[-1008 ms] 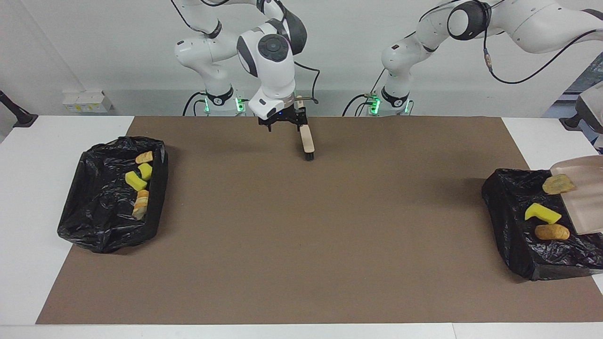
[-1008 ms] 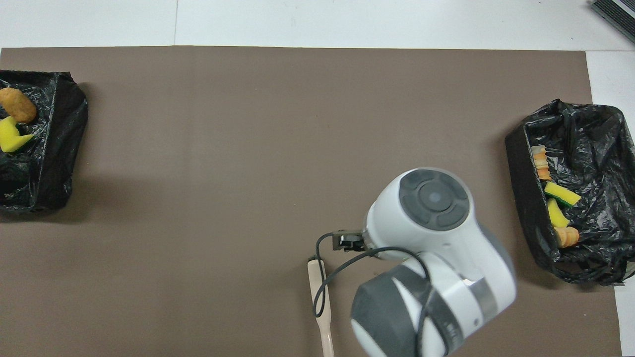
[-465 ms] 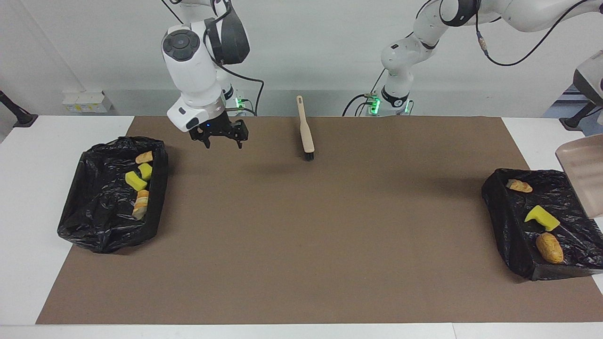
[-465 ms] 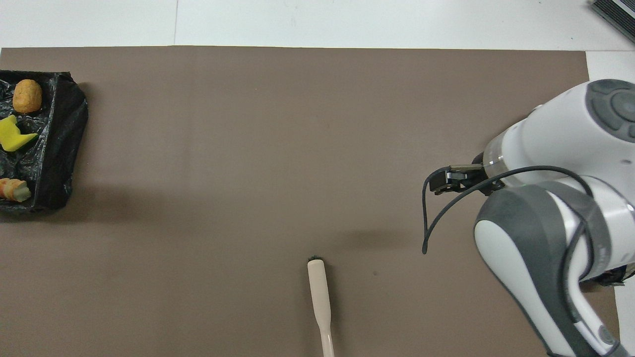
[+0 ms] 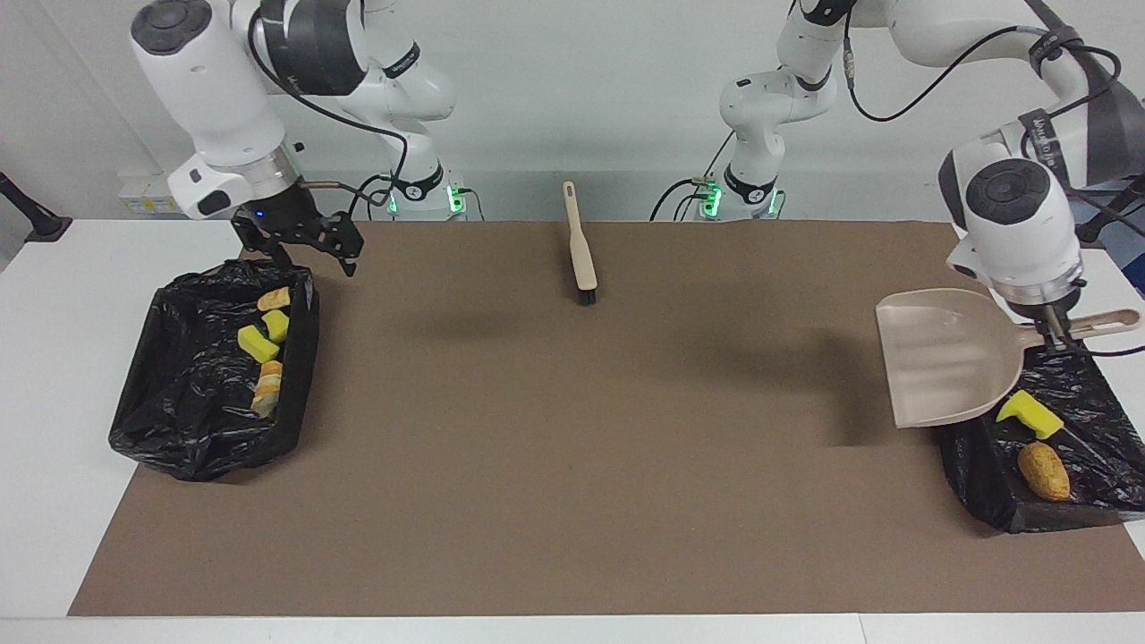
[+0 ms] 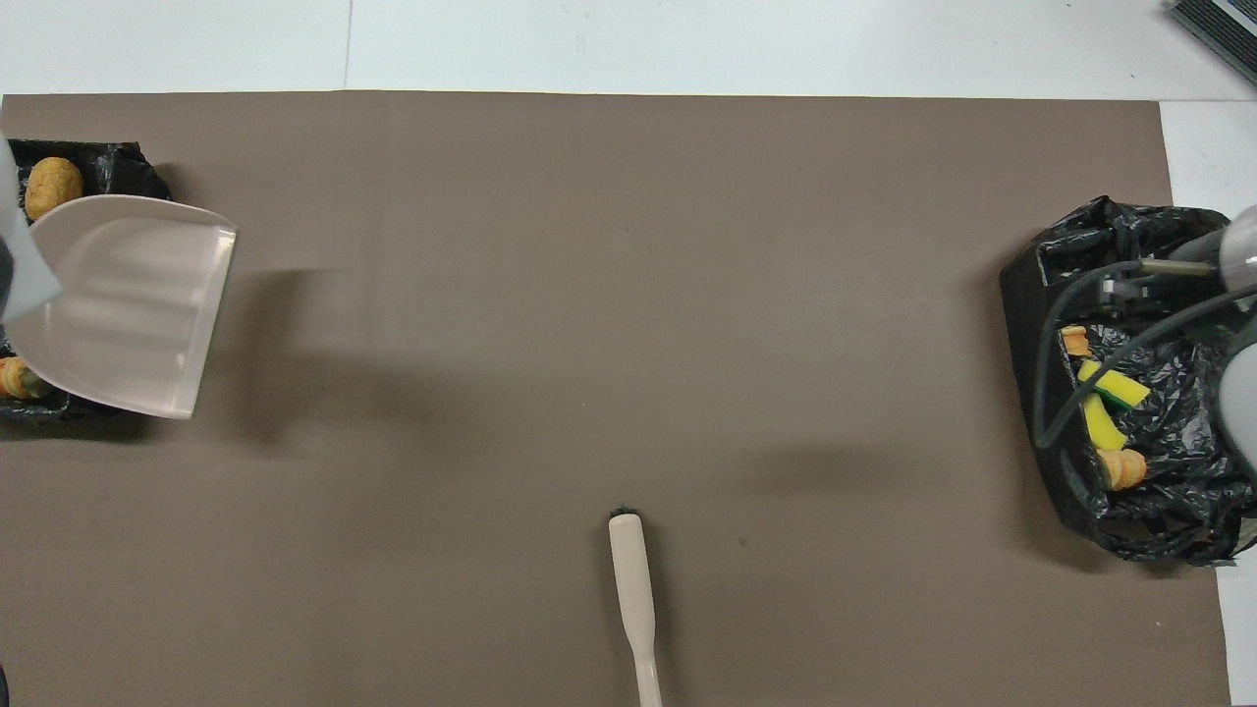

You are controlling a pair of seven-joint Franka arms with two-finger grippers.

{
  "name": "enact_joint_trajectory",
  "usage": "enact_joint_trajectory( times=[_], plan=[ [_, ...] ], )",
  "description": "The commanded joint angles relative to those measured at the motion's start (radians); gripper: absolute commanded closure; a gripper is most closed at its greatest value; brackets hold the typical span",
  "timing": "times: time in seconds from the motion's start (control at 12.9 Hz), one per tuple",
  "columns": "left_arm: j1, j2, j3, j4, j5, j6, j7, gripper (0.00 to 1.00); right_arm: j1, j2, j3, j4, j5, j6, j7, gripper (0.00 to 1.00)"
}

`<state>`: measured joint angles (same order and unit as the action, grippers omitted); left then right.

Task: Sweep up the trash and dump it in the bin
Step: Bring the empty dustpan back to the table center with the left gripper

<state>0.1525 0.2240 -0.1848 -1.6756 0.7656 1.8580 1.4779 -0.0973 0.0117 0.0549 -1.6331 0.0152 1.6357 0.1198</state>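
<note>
One camera faces me from high across the table [image 5: 572, 537]; another looks steeply down above my end. Both share the mat [image 6: 628, 295].

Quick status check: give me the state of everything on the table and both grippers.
Left gripper: shut on the dustpan handle.
Dustpan: empty, held up over the bin at the left arm's end.
That bin: holds scraps.
Right gripper: open, empty, over the other bin's rim.
Other bin: holds four scraps.
Brush: lying on the mat, untouched.
Mat: no scraps.
</note>
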Motion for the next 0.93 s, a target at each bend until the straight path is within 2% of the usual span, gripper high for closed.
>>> enact_joint_trajectory(
  times=[0.0, 0.16, 0.31, 0.47, 0.62, 0.85],
  plan=[
    [-0.079, -0.034, 0.018, -0.101, -0.112, 0.006, -0.192, 1.0, 0.028, 0.01, -0.087, 0.093, -0.006, -0.112, -0.02, 0.0],
    [-0.167, -0.014, 0.018, -0.113, -0.217, -0.016, -0.395, 1.0, 0.033, -0.001, -0.107, 0.131, 0.006, -0.16, -0.006, 0.0],
    [-0.235, -0.011, 0.018, -0.141, -0.271, -0.017, -0.617, 1.0, 0.027, -0.035, -0.104, 0.124, 0.012, -0.151, 0.055, 0.0],
    [-0.307, 0.015, 0.018, -0.138, -0.383, -0.01, -0.773, 1.0, 0.031, -0.039, -0.098, 0.121, 0.011, -0.149, 0.061, 0.0],
    [-0.416, 0.035, 0.018, -0.133, -0.451, -0.008, -0.986, 1.0, 0.031, -0.061, -0.098, 0.078, 0.011, -0.134, 0.061, 0.0],
    [-0.485, 0.063, 0.019, -0.104, -0.63, -0.002, -1.264, 1.0, 0.034, -0.073, -0.096, 0.05, 0.012, -0.106, 0.055, 0.0]
  ],
)
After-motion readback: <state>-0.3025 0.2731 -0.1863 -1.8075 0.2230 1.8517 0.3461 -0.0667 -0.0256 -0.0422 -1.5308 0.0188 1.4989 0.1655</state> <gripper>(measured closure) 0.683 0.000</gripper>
